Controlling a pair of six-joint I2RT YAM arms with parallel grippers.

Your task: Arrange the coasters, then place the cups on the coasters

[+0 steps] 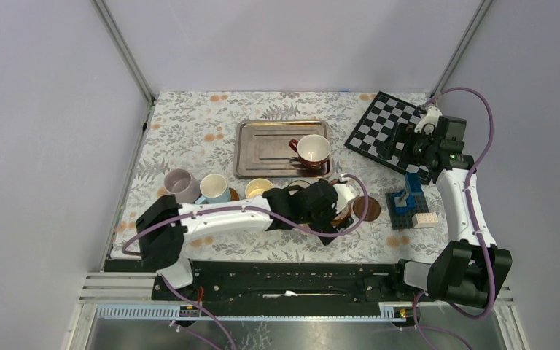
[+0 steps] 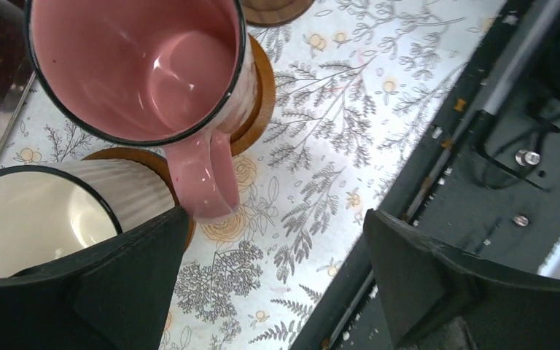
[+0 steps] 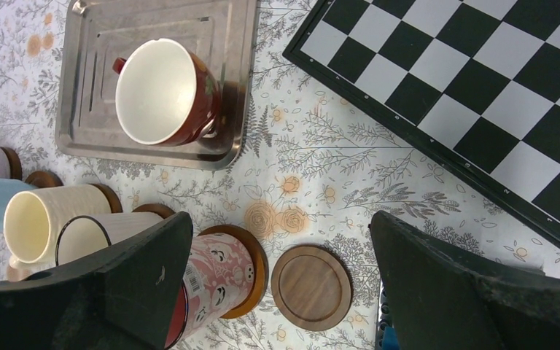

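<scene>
My left gripper [image 2: 273, 213] stands open low over the cloth, nothing between its fingers. The pink cup [image 2: 138, 65] stands just beyond it on a brown coaster [image 2: 261, 87], its handle close to my left finger. Beside it a white cup [image 2: 36, 219] also sits on a coaster. From above, the lilac cup [image 1: 181, 184], light blue cup [image 1: 214, 187] and cream cup [image 1: 259, 188] continue the row leftward. One bare coaster [image 3: 311, 286] lies right of the pink cup [image 3: 219, 281]. A dark red cup [image 3: 164, 102] stands upright on the tray. My right gripper [image 3: 281, 215] hangs open high above.
The silver tray [image 1: 262, 149] lies behind the row of cups. A chessboard [image 1: 390, 131] covers the back right corner. Blue toy bricks [image 1: 408, 195] with a white brick stand right of the bare coaster [image 1: 367, 208]. The black base rail [image 2: 437, 160] runs along the near table edge.
</scene>
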